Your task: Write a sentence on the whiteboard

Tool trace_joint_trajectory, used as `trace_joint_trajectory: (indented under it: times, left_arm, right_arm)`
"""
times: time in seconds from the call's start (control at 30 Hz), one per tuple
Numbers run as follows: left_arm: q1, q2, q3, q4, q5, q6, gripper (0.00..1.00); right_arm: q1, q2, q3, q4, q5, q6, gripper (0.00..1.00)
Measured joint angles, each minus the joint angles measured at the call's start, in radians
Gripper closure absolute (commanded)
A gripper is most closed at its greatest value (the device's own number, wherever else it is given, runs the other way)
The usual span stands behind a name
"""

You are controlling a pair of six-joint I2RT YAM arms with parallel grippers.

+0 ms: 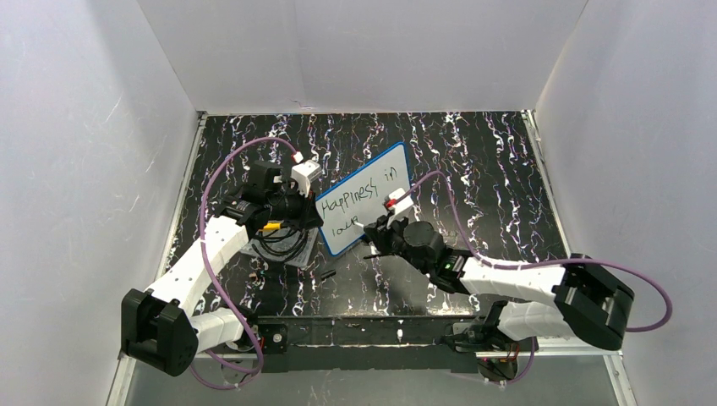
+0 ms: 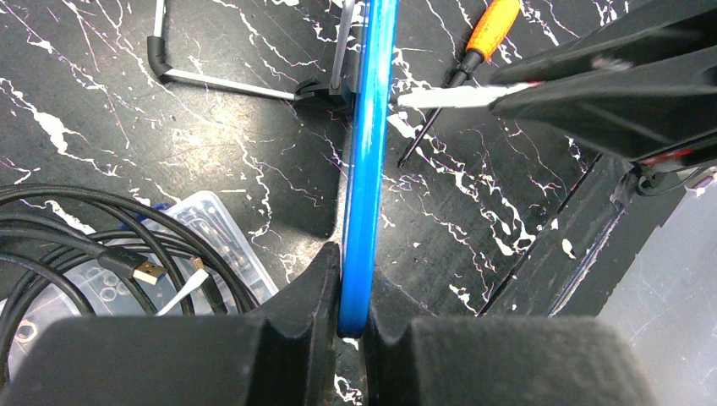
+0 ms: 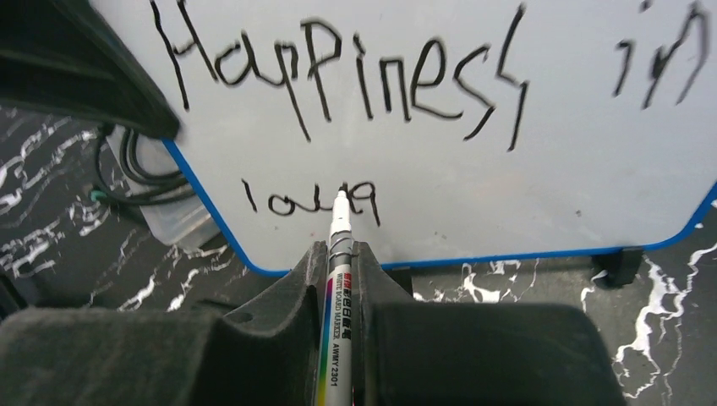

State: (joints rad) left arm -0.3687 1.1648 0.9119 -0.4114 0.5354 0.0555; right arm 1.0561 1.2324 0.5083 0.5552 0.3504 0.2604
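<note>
2 grippers at small rounded white whiteboard [image 1: 365, 196] with thin blue rim, standing upright mid-table on black marbled tabletop [image 1: 482, 169].
Left gripper [image 2: 353, 269] pinching blue rim edge-on; right gripper [image 3: 339, 258] clamped on white marker pen [image 3: 335, 330], tip touching board at end of black handwritten sentence [image 3: 338, 80], "Happiness in" above, second line begun.

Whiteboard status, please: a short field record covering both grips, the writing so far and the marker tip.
board: whiteboard standing on edge, blue rim clamped by left end effector
sentence: top line reads "Happiness in"; second line unfinished, about "loug"
marker: held in right end effector, tip touching the board at the last letter
nearby: clear tray with black cables beside the board, on its unwritten side
</note>
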Motion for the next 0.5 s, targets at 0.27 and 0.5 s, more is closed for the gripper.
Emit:
trace_joint_trajectory:
  times: [0.27,0.5]
  left_arm:
    - [0.000,0.000,0.000,0.000,0.000,0.000,1.00]
    - [0.000,0.000,0.000,0.000,0.000,0.000,1.00]
  right_arm:
    - [-0.001,-0.048,0.000,0.011,0.079,-0.029,0.99]
    - [-0.003,-0.003,0.000,0.050,0.095,-0.058,0.99]
